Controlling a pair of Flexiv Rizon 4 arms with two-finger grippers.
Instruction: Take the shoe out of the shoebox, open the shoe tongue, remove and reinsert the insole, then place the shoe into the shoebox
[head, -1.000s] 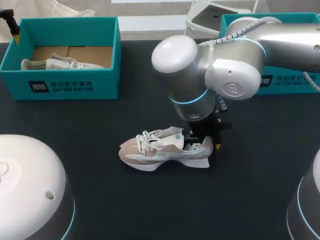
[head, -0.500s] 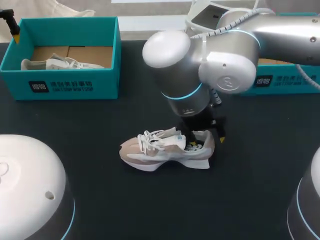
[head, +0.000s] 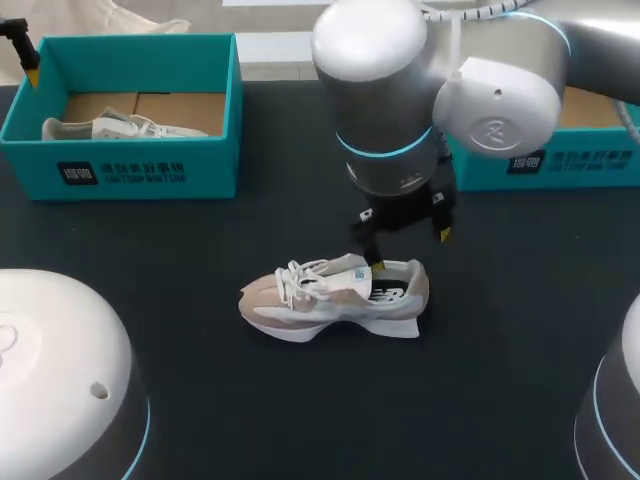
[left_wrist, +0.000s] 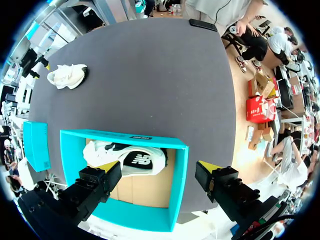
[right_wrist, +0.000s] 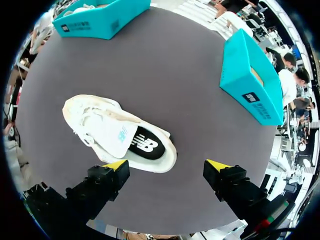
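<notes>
Two shoeboxes, two shoes, two grippers.

- **Left shoebox** (head: 150, 175): teal, with a pale spare shoe (head: 120, 127) inside. The left gripper (left_wrist: 159, 167) hovers above it, fingers spread wide, empty.
- **Task shoe** (head: 330, 300): centre of the table (head: 520, 350), upright on its sole, outside both boxes. Its dark insole (right_wrist: 145, 145) shows behind the tongue (right_wrist: 117, 135).
- **Right gripper** (head: 410, 250): above the heel, fingers wide apart, empty.
- **Right shoebox** (head: 560, 165): behind that arm.
- **Risk:** a descent that catches the heel collar instead of the tongue probably tips the unheld shoe or pins the insole.
</notes>
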